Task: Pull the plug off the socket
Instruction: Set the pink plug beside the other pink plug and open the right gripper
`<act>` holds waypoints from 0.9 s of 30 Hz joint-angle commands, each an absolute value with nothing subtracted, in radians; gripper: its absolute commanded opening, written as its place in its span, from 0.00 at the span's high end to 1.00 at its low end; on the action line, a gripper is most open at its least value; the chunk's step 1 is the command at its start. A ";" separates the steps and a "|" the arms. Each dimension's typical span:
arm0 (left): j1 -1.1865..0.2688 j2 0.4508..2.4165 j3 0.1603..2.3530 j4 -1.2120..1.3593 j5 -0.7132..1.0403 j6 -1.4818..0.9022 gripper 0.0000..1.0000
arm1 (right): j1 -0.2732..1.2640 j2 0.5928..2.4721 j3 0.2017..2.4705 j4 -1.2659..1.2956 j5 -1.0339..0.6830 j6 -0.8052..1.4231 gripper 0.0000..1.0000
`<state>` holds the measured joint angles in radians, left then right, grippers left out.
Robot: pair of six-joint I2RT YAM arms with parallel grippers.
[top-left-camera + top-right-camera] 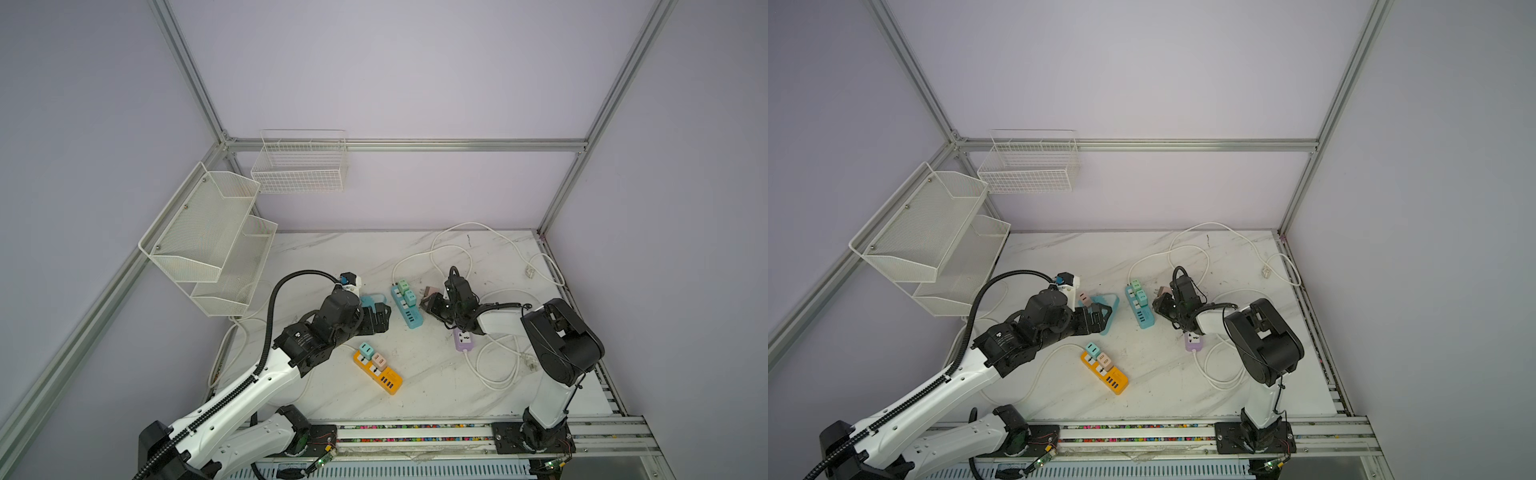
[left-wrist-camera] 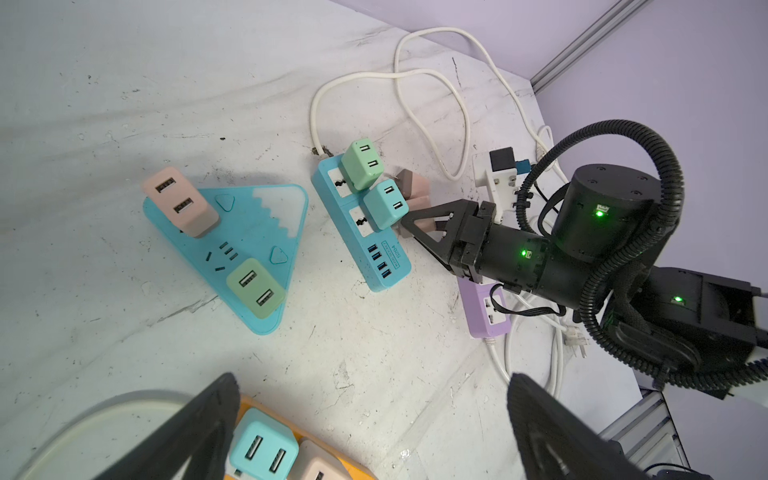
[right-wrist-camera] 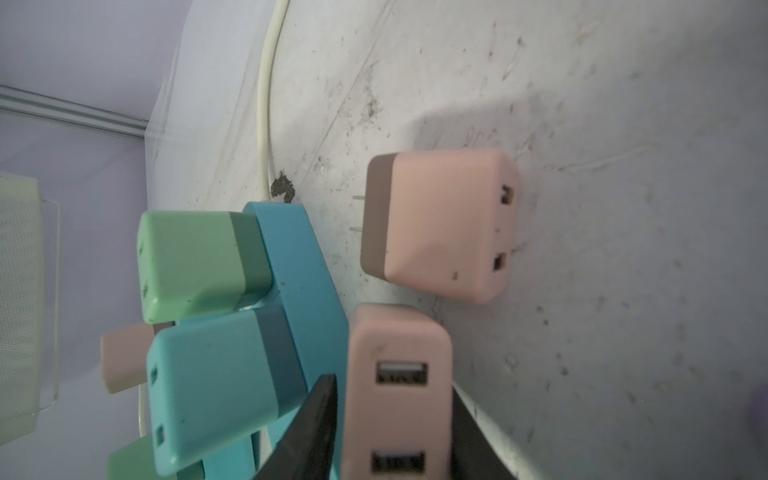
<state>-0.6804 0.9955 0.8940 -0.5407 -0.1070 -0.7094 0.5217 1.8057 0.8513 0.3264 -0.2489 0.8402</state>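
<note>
A pink plug (image 3: pixel 399 374) sits between the fingers of my right gripper (image 3: pixel 392 386), right beside the long blue socket strip (image 3: pixel 307 291) and out of any socket. One finger touches it and a thin gap shows at the other, so the jaws stand slightly open. A second pink plug (image 3: pixel 440 224) lies loose on the table with bare prongs. The blue strip (image 1: pixel 407 307) carries a green plug (image 2: pixel 361 164) and a teal plug (image 2: pixel 384 205). My left gripper (image 2: pixel 372 382) is wide open and empty above the orange strip (image 1: pixel 378 370).
A triangular blue socket (image 2: pixel 232 249) holds a pink and a green plug. The orange strip carries a teal plug (image 2: pixel 262 451) and a pink one. A purple socket (image 1: pixel 464 340) and looping white cords (image 1: pixel 494 365) lie under the right arm. White wire baskets (image 1: pixel 208 241) hang at the back left.
</note>
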 commanded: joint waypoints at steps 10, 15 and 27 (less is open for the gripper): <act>-0.663 0.962 0.858 -0.535 -0.103 -0.712 0.00 | 0.519 1.772 0.916 0.139 -0.162 0.760 0.44; -0.661 0.948 0.851 -0.524 -0.103 -0.723 0.00 | 0.518 1.740 0.926 0.058 -0.140 0.721 0.39; -0.653 0.905 0.846 -0.544 -0.134 -0.718 0.00 | 0.634 1.636 0.980 -0.144 -0.049 0.534 0.37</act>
<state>-0.6628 0.9333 0.8845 -0.5476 -0.1081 -0.7143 0.5858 1.6646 0.9569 -0.0471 -0.1020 0.6102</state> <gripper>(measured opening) 0.997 0.626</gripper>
